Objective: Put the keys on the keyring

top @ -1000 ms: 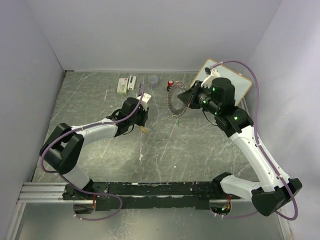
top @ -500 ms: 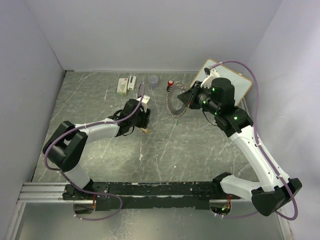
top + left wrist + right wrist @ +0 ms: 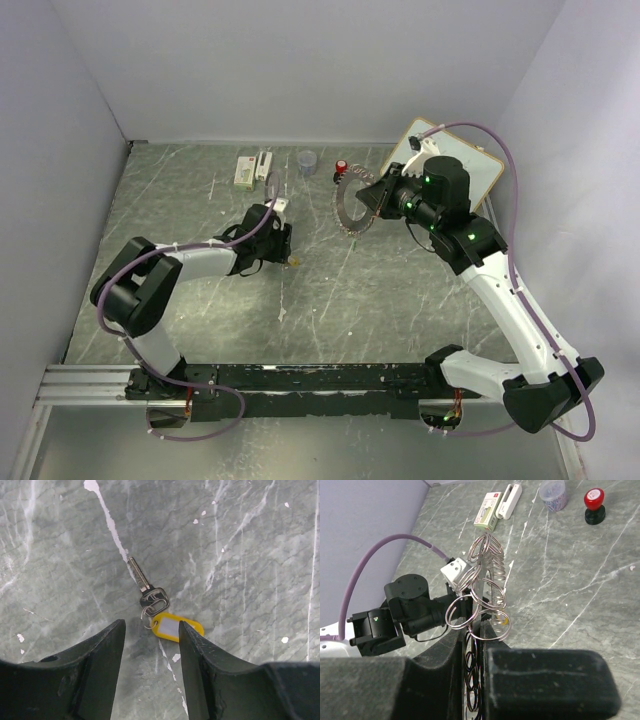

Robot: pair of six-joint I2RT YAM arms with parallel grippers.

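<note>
Yellow key (image 3: 150, 594), a metal blade w/ a yellow tag, lies flat on the table (image 3: 260, 555), touching nothing else, just ahead of the gap between the L gripper (image 3: 151, 650) jaws. Those jaws stand apart & empty. A second ago they were nearly closed right by the key, so it has just been let go, or the pinch missed. Keyring (image 3: 350, 210), a big ring fringed w/ small split rings, is up off the table to the right, well apart from the key. It is pinched edge-on in the R gripper (image 3: 372, 198), clamped on it as before. Green key: can't make it out. Meaning: yellow key isn't on the ring yet. L arm prob needs a fresh pick, by blade or tag, before carrying it across. A thin flat key on stone may slip from the pads
</note>
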